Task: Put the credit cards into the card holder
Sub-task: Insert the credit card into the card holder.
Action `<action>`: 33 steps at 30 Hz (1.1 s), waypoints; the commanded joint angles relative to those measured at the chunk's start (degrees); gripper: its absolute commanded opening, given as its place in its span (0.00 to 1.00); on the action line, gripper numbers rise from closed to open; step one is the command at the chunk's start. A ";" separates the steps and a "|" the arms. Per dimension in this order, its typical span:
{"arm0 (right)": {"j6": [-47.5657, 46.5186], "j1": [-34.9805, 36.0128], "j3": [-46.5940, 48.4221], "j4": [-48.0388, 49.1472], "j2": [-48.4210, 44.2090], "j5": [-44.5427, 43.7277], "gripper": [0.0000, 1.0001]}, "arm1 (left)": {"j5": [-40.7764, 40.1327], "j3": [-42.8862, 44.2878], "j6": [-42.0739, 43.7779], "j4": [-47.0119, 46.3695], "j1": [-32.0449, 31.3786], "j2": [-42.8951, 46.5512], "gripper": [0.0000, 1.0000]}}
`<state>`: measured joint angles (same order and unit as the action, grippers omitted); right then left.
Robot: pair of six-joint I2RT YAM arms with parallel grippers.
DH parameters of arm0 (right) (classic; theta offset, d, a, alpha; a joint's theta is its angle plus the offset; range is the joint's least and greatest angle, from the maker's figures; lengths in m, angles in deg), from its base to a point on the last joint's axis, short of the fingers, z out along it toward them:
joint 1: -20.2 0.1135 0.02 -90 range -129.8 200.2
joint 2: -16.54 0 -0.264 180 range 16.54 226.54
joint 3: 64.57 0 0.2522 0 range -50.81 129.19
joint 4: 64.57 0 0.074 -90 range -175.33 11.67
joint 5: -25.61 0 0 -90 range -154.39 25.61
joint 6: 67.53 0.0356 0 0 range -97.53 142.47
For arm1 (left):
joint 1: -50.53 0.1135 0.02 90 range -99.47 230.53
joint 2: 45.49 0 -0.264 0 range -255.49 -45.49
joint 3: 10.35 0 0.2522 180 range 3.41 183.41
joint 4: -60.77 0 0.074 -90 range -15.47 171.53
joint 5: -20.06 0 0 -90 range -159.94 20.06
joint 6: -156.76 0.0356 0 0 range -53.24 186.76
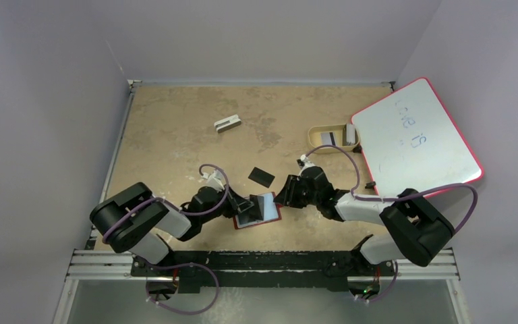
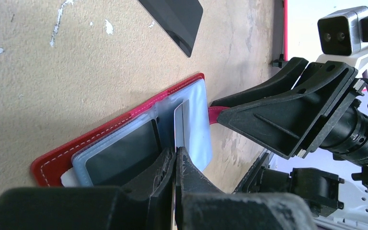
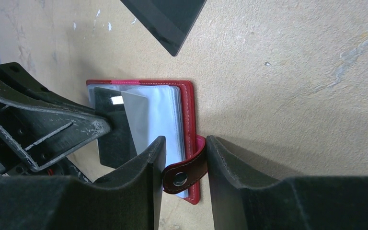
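A red card holder (image 3: 163, 115) lies open on the tan table (image 1: 168, 135), just in front of the two arm bases, with its clear plastic sleeves fanned upward.

The right gripper (image 3: 184, 165) is on the holder's near right edge. Its two fingers are part open around the red snap strap (image 3: 181, 176), which sits in the gap between them, so the holder is not pinned in place.

The left gripper (image 2: 176, 152) reaches in from the holder's left side. Its fingers are pressed together on a thin grey card (image 3: 136, 115), and the card's free end rests among the sleeves. It looks partly fed in, not seated.

A dark card (image 2: 124, 153) seems to sit already inside one sleeve.

Just beyond the holder, a black card (image 1: 261, 176) lies loose on the table. Farther back and to the right of the holder, a tan tray (image 1: 318, 130) holds at least two pale cards (image 1: 351, 133). A whiteboard (image 1: 415, 138) lies past the tray. A small grey-white block (image 1: 227, 123) sits well beyond the holder, to the left.

Judging by this, the task is early to midway: perhaps one card is stowed, one is going in, and the black card and the tray cards are left.
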<state>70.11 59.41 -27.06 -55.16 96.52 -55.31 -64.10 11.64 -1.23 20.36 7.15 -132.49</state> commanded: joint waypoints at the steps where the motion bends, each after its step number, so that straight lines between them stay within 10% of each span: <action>1: 0.93 0.09 -0.62 1.20 0.52 0.10 0.38 | -3.21 -0.72 -1.27 -4.65 -0.92 -2.46 0.00; 18: 3.89 0.61 -2.62 3.53 0.00 0.33 0.35 | -9.29 -0.20 -2.56 -1.20 -4.48 -1.92 0.00; 33: 2.59 0.61 -1.73 -0.48 -3.32 -1.94 0.35 | -15.76 5.29 -1.82 23.49 -6.62 11.18 0.29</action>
<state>73.76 59.69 -29.42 -52.99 95.45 -55.75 -75.70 13.76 -4.33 33.67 0.83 -124.86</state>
